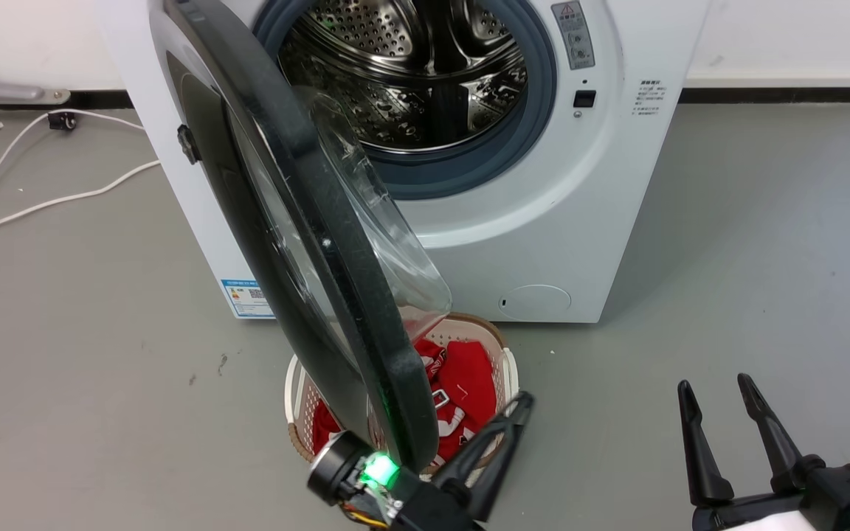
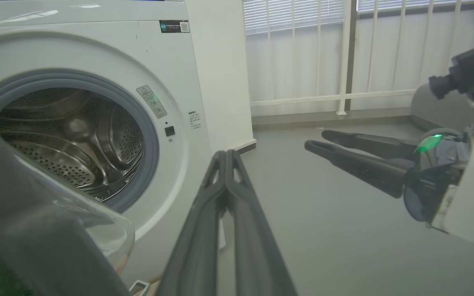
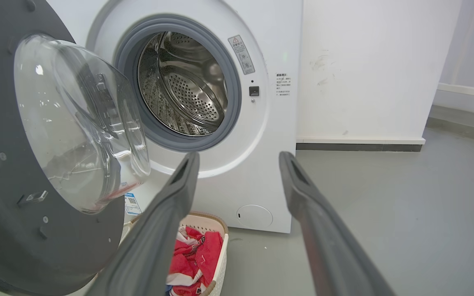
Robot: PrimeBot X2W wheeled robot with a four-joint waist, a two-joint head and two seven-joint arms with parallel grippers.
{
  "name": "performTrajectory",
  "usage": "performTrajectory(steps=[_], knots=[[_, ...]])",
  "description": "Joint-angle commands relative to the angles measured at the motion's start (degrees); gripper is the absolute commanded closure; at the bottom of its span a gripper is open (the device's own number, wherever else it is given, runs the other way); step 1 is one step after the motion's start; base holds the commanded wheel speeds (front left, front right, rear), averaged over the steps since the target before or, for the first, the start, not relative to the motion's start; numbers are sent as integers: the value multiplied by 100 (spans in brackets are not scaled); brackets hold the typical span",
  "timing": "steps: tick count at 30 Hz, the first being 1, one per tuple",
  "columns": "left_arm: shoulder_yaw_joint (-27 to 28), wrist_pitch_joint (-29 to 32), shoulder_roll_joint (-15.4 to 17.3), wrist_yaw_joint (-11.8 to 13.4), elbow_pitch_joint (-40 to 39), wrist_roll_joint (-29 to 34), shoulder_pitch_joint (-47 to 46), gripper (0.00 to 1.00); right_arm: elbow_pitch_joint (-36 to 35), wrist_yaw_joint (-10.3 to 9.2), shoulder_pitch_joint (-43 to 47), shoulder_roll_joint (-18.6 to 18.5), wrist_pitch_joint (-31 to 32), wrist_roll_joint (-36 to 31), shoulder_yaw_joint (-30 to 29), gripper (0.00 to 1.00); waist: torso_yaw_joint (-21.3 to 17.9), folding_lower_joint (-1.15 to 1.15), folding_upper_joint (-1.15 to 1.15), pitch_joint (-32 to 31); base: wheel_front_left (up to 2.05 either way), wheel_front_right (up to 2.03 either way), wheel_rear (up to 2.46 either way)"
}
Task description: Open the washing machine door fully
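1. The washing machine door (image 1: 307, 243) stands half open above the basket (image 1: 505, 352)
2. My left jaws are pressed together beside its inner rim; right jaws wide, empty
3. Risk: my push slips off the rim

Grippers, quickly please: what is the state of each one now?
Left gripper: closed, holding nothing.
Right gripper: open, holding nothing.

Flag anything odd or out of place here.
The white woven-rim laundry basket of red clothes sits beneath the half-open glossy black round door, before the white front-loading washing machine. A white cable trails loose across the grey floor, left of the machine: possible snags.
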Motion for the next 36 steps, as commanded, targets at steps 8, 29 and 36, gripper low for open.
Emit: performTrajectory(steps=[8,29,36], knots=[[499,-16,56,172,647,-205,-6,100,67,-2,-172,22,-12,-43,10,0,-46,0,0,143,0,0,0],[1458,6,383,596,632,-279,463,100,212,-2,40,21,-12,-51,88,0,362,0,0,-18,0,0,0],[1845,12,508,730,547,-356,716,100,231,-2,108,21,-12,-28,107,0,637,0,0,-76,0,0,0]])
